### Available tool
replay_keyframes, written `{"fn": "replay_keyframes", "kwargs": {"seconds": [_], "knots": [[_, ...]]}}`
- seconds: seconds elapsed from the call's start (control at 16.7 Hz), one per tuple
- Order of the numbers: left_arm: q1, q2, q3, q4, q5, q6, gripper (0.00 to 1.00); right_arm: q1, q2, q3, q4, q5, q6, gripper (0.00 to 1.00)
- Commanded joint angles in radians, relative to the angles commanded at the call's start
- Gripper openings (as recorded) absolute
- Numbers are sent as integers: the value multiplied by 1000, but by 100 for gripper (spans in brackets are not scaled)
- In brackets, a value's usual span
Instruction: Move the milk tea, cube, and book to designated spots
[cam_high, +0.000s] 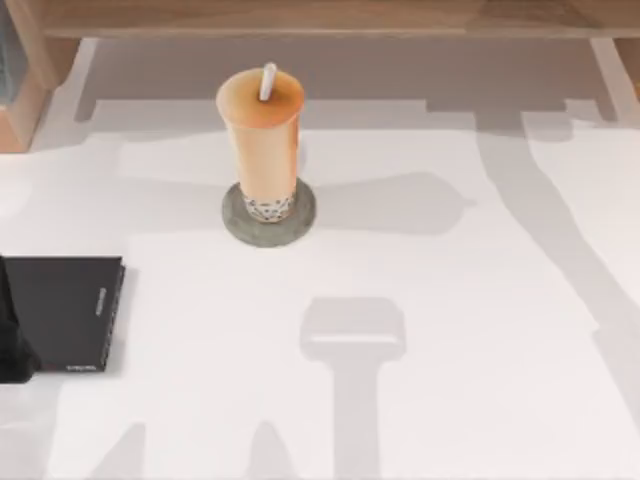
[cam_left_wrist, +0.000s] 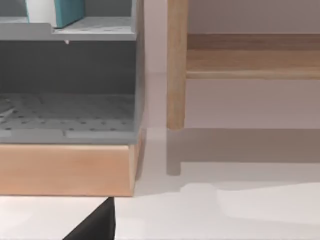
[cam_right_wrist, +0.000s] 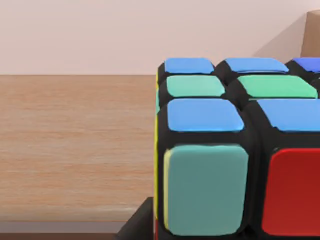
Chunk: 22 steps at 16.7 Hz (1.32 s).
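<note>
Close against my right wrist camera sits the cube (cam_right_wrist: 240, 150); I cannot tell either gripper's state. On the worktop (cam_high: 450, 330), milk tea (cam_high: 262, 140) stands upright on the disc (cam_high: 268, 215), slab (cam_high: 65, 310) at left.

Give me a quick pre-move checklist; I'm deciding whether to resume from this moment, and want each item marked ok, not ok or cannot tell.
1. Milk tea upright on the grey disc: ok.
2. Black slab free to receive something: ok.
3. Book off the grey shelf unit: not ok, it sits on the upper shelf.
4. Cube on a wooden surface, at its spot: cannot tell.
5. Right pincer holding the cube: cannot tell.
</note>
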Motion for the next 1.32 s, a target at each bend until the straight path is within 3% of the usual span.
{"fn": "replay_keyframes", "kwargs": {"seconds": [0.24,0.66,1.02,1.32], "knots": [[0,0,0,0,0,0,100,-11,2,36,27,-27,-7,0],[0,0,0,0,0,0,100,-53,199,355,97,-136,-20,0],[0,0,0,0,0,0,100,-82,370,447,-56,-83,-2,0],[0,0,0,0,0,0,100,-82,379,446,-66,-77,-1,0]]}}
